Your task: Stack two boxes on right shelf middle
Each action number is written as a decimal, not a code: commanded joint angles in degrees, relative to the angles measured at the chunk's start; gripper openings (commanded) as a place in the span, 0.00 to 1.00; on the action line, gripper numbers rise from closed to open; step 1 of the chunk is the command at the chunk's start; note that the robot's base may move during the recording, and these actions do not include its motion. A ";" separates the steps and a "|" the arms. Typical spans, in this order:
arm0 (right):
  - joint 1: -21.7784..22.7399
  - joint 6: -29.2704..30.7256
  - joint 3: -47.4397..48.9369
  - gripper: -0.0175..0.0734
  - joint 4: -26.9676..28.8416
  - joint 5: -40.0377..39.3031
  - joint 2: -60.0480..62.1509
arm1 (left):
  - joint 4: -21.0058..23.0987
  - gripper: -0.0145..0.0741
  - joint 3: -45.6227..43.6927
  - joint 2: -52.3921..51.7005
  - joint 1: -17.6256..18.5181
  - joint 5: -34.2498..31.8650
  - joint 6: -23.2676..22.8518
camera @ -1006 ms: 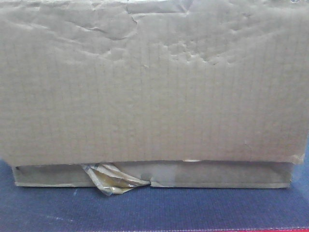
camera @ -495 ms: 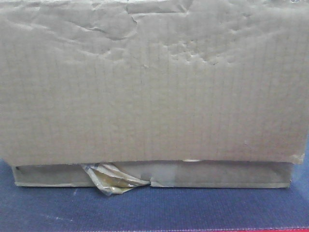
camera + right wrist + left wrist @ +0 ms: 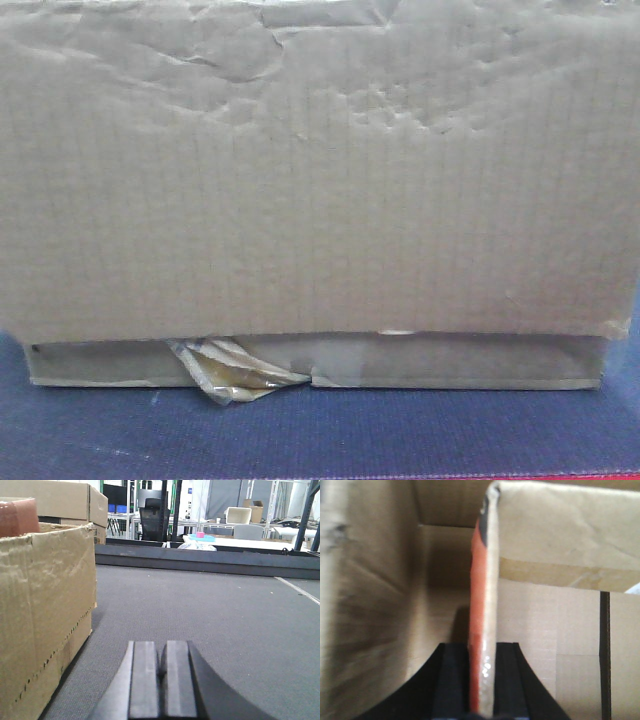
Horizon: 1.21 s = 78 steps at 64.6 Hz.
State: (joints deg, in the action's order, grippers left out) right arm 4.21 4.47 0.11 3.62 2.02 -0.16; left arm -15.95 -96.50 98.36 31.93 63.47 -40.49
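- The creased face filling the front view is an outer flap folded down over the side of one open box (image 3: 450, 362), whose clear tape (image 3: 235, 375) peels away at the lower front edge.
- The box rests on a blue cloth tabletop (image 3: 400, 430), close to its near edge, where a red strip shows. No steel shelf level appears under or beside it.
- The left gripper (image 3: 481, 655) pinches an upright cardboard wall (image 3: 492, 580) between its black fingers. An orange-red strip (image 3: 477, 605) runs down the wall's inner side, and the open inside of a box lies to the left.
- The right gripper (image 3: 162, 652) is pressed together on nothing and sits low over the tabletop, just beside the side of a cardboard box (image 3: 45, 605) on its left. A dark raised rail (image 3: 200, 560) marks the tabletop's far edge.
- By these views no stack shows, only one open box with its flap hanging down. What seems left is the stacking on the middle level of the right shelf, which none of the cameras shows close by.
- With only one gripper on cardboard, the box does not look ready to be lifted with both grippers.
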 commanded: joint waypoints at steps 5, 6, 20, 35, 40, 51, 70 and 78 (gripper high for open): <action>0.19 0.13 -0.11 0.02 -0.11 -1.14 0.16 | 0.12 0.04 0.62 -0.41 -0.23 -1.82 -0.36; 0.19 0.13 -0.11 0.02 -0.11 -1.14 0.16 | 0.12 0.04 0.62 -0.41 -0.23 -1.82 -0.21; 0.19 0.13 -0.11 0.02 -0.11 -1.14 0.16 | 0.12 0.24 0.62 -0.41 -0.26 -1.94 0.03; 0.19 0.13 -0.11 0.02 -0.11 -1.14 0.16 | 0.24 0.49 0.62 -0.41 -0.26 -2.56 0.03; 0.19 0.13 -0.11 0.02 -0.11 -1.14 0.16 | 1.09 0.50 -0.25 -0.51 -0.26 -2.42 0.03; 0.19 0.13 -0.11 0.02 -0.11 -1.14 0.16 | 3.05 0.50 -4.76 -1.94 -0.26 0.54 2.16; 0.19 0.13 -0.11 0.02 -0.11 -1.14 0.16 | -8.73 0.50 -8.00 -7.47 -0.36 6.50 4.35; 0.19 0.13 -0.11 0.02 -0.11 -1.14 0.16 | -5.77 0.50 -7.06 -7.55 -2.57 6.50 5.86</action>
State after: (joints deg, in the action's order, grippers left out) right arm 4.21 4.47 0.11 3.62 2.02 -0.16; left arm -22.88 -104.17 90.99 30.45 69.74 -35.86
